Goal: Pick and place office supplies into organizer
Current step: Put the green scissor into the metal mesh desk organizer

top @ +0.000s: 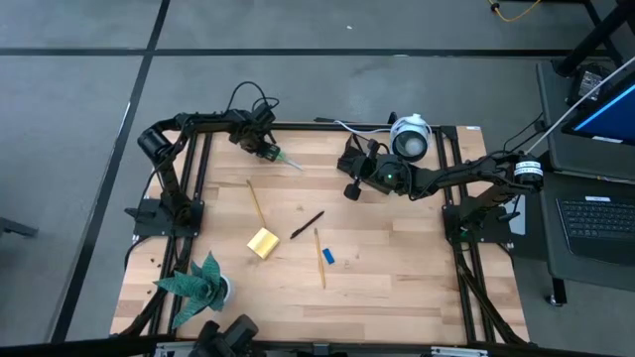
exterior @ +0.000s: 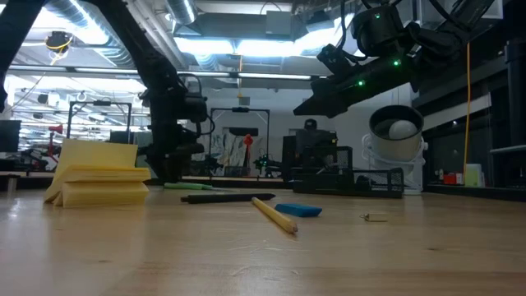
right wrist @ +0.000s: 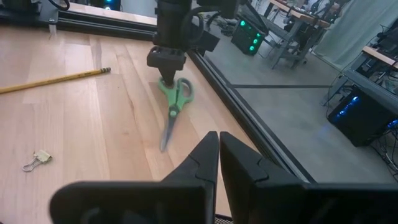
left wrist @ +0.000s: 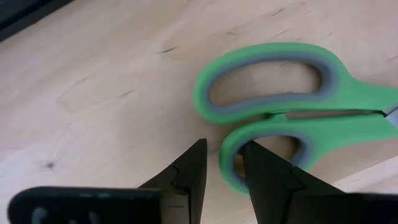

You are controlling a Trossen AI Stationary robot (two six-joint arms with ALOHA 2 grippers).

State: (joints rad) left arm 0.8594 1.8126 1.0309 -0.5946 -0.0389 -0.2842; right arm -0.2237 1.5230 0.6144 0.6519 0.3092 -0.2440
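Green-handled scissors (left wrist: 292, 106) lie flat on the wood at the table's far left, blades toward the middle (top: 296, 165). My left gripper (left wrist: 224, 149) points down over their handles, open. One finger stands inside the smaller handle ring, the other outside it. My right gripper (right wrist: 219, 149) hangs shut and empty above the table (top: 350, 190), next to the black organizer (top: 357, 157). A yellow sticky-note pad (top: 263, 243), a black pen (top: 308, 225), two yellow pencils (top: 256, 198) (top: 319, 258) and a blue block (top: 327, 256) lie on the table's middle. My left gripper comes from above with the rim of the smaller handle ring (left wrist: 229, 163) in the gap between its fingers. Whether a finger touches the rim, I cannot tell. The scissors lie flat on the table.
A round white device (top: 410, 139) stands at the far edge beside the organizer. A green paper plant (top: 203, 283) sits at the near left corner. A small binder clip (right wrist: 34, 160) lies on the wood. Bare wood lies along the near right part.
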